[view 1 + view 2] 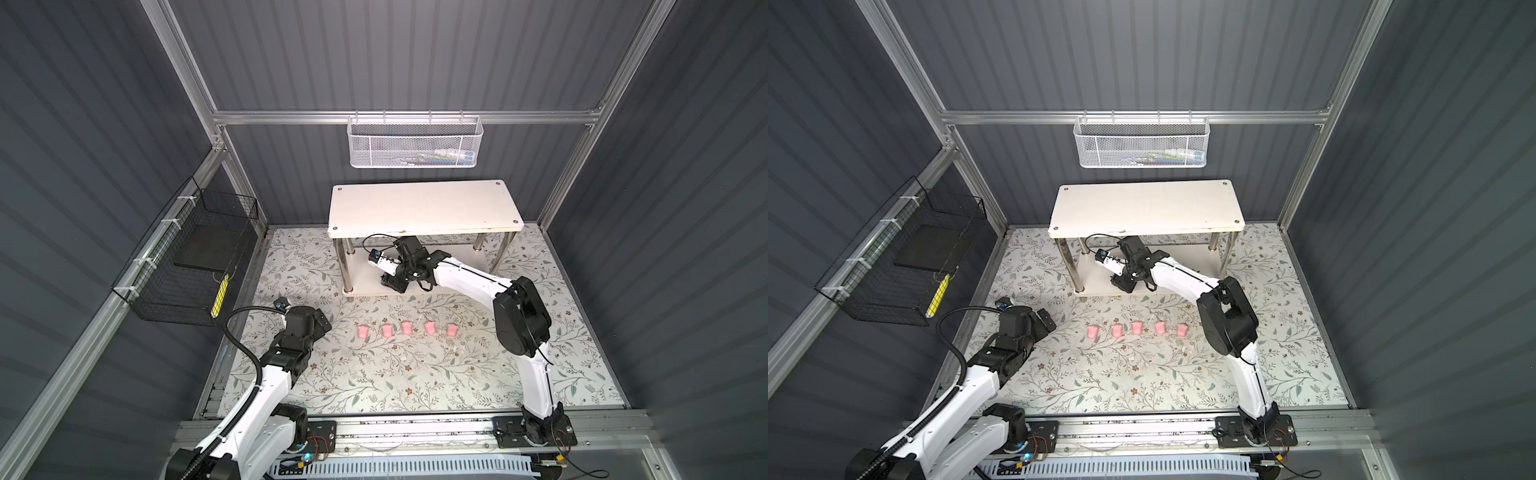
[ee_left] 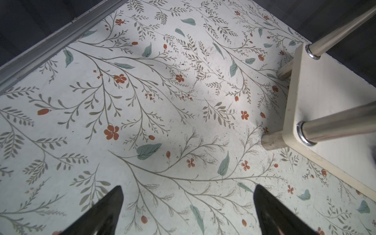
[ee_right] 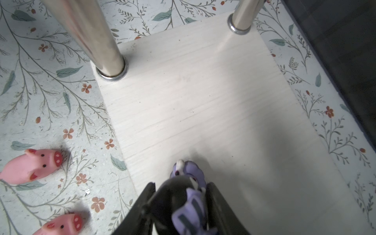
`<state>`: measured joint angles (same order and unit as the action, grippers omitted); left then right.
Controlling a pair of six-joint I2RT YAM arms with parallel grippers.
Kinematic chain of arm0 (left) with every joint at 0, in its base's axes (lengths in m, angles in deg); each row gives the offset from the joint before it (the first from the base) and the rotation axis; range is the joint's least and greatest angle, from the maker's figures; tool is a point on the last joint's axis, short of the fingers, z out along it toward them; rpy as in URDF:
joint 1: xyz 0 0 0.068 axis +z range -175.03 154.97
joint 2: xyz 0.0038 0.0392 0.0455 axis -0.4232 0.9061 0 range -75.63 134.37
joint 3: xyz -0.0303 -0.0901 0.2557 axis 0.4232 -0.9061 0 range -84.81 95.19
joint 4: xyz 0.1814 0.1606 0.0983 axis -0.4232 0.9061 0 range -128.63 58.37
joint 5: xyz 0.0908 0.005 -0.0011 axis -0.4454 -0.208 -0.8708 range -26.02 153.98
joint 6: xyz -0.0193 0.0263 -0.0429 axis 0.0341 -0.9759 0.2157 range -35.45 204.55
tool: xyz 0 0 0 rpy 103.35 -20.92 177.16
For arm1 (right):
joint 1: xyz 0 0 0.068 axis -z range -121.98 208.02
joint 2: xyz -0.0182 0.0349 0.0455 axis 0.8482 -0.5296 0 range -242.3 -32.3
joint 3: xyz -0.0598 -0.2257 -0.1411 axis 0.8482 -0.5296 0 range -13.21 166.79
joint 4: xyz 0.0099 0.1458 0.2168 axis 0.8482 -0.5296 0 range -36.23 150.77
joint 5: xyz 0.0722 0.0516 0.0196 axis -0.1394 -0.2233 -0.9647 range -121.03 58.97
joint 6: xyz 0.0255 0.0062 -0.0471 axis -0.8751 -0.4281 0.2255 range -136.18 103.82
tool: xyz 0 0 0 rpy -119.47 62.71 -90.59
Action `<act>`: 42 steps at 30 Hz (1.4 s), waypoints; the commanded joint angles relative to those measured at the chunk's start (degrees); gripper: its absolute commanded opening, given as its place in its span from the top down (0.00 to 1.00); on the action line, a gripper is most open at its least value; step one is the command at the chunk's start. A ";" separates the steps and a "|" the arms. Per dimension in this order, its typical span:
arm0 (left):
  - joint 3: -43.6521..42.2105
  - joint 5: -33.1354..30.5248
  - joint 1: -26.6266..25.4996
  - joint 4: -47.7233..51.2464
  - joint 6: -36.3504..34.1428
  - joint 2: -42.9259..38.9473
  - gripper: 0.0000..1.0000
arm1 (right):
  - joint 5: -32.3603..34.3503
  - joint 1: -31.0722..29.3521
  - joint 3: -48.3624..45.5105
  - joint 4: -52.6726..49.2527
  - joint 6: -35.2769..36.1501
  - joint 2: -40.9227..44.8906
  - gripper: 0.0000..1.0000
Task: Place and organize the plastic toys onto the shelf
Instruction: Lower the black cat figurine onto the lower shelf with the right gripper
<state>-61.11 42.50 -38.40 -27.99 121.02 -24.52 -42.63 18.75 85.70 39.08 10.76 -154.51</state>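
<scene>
Squinting at the top views won't get you far with the right gripper [image 3: 181, 185]: its own wrist covers the tips there, and the toy can't be made out. The right wrist view sorts it. The fingers are clamped on a black-and-lavender toy [image 3: 179, 195] over the lower board [image 3: 203, 101] of the shelf [image 1: 424, 208], near the board's front edge. The frame cuts off the toy's rear end, and you can't tell whether it touches the board.

Your left gripper [image 2: 188, 186] hangs spread wide with nothing between the fingers, over the floral mat [image 2: 142, 101] just off the shelf's left end.

Counting: five pink pigs [image 1: 407, 328] sit in one row on the mat in front of the shelf, apart from it. The right wrist view catches only two pigs [image 3: 32, 165], both clipped by the frame edge. You get one black-and-lavender toy, the held one. The shelf has four metal legs [image 1: 345, 270]. Behind and above the shelf, whatever's in the white mesh basket [image 1: 415, 143] is too blurry to name.
</scene>
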 commanded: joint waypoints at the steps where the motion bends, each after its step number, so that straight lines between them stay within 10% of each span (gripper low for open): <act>1: -0.85 -0.50 -0.08 -0.35 -0.26 0.30 0.00 | -0.02 0.64 1.04 -0.91 -1.01 -1.23 0.56; 42: -2.17 -0.23 -0.08 -1.49 0.58 0.66 0.00 | -2.07 0.95 9.89 -13.29 0.59 -3.97 0.62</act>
<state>-62.07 42.57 -38.40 -29.11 121.06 -23.47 -43.57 19.37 94.05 26.82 11.28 -157.39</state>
